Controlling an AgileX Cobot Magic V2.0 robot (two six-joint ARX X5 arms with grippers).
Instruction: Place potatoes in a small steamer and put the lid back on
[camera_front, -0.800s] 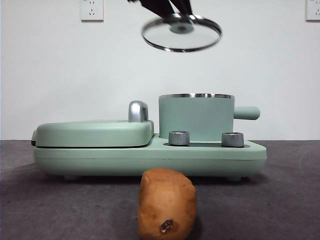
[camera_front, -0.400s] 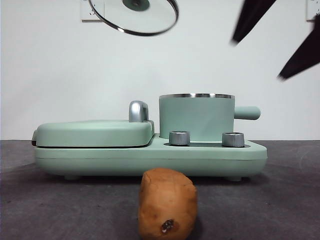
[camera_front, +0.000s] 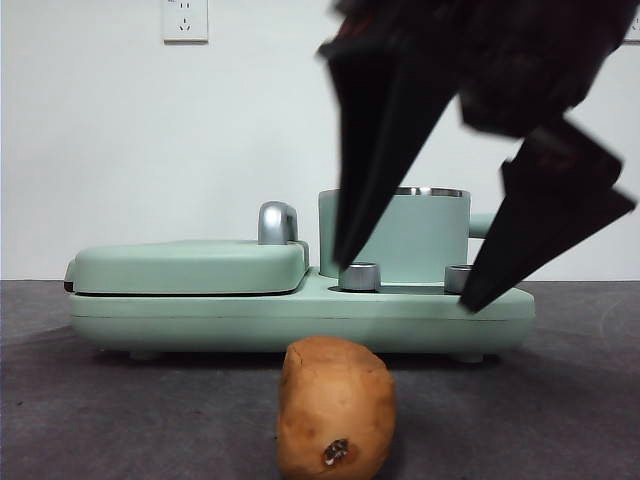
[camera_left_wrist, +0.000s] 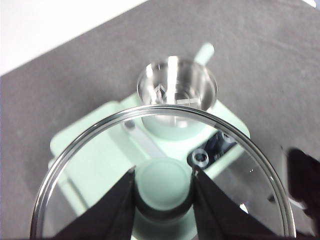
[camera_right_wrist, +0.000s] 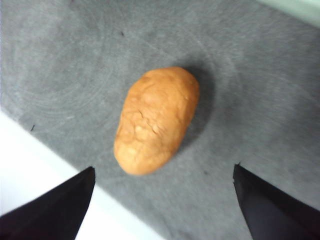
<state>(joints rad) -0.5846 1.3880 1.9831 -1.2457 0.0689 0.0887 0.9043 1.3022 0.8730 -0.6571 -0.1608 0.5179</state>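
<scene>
The potato (camera_front: 335, 405) lies on the dark mat in front of the appliance, orange-brown with a dark spot on its near end. My right gripper (camera_front: 408, 283) hangs open above and behind it, its jaws crossing the mint-green steamer (camera_front: 420, 235). In the right wrist view the potato (camera_right_wrist: 156, 120) lies between and beyond the spread jaws of that gripper (camera_right_wrist: 164, 172), untouched. My left gripper (camera_left_wrist: 163, 175) is shut on the green knob of the glass lid (camera_left_wrist: 90, 170), held high to the left of the open steamer (camera_left_wrist: 177, 90). The lid is out of the front view.
The steamer stands on a mint-green base (camera_front: 300, 310) with two steel dials (camera_front: 358, 276). A flat griddle cover (camera_front: 185, 265) with a chrome handle (camera_front: 277, 222) fills its left half. The mat's pale edge (camera_right_wrist: 30, 165) lies close to the potato.
The lid has gone up and left out of the front view. The right gripper has come down from the upper right to hang in front of the steamer, above the potato.
</scene>
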